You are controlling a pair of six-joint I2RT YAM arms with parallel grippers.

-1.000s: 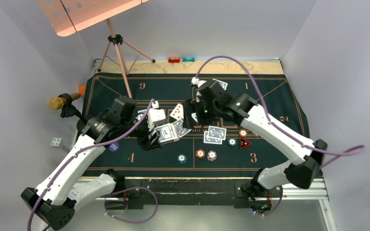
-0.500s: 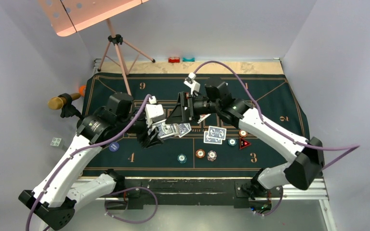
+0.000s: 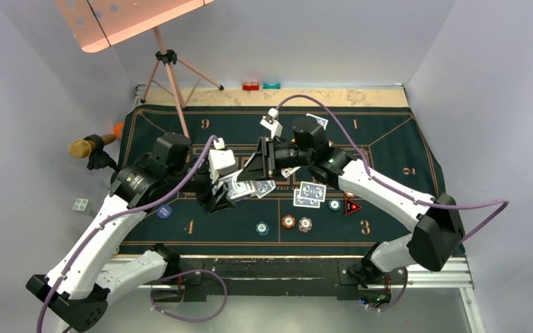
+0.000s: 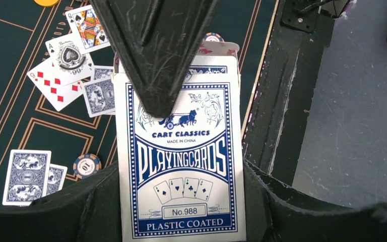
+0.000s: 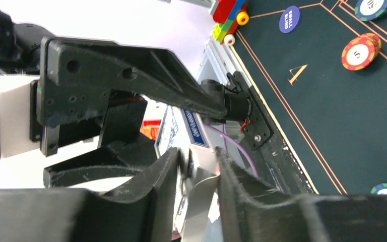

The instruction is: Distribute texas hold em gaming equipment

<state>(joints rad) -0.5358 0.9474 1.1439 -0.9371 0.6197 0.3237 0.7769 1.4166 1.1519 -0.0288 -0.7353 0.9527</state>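
Note:
A blue-and-white playing-card box [image 4: 179, 166] hangs over the green mat, and my left gripper [image 4: 179, 212] is shut on its lower end. From the right, my right gripper [image 5: 197, 174] has its jaws closed in on the box's open upper end [image 5: 189, 128], one finger lying over the box's printed front. Both grippers meet at mid-mat in the top view: left gripper [image 3: 223, 191], right gripper [image 3: 258, 168]. Loose cards [image 3: 309, 193] lie face down beside them, and face-up cards [image 4: 63, 65] lie on the felt. Striped chips [image 3: 289, 221] and a red triangle marker [image 3: 352, 206] lie toward the near right.
A blue disc [image 3: 164, 211] lies under my left arm. A tripod stand [image 3: 170, 69] and a microphone [image 3: 87, 146] stand at the mat's left. Small red [image 3: 251, 87] and teal [image 3: 271, 85] blocks sit at the far edge. One card [image 3: 317, 121] lies far right.
My right gripper swung left to the box held by the left gripper, and its jaws narrowed around the box's upper end. The left arm barely moved.

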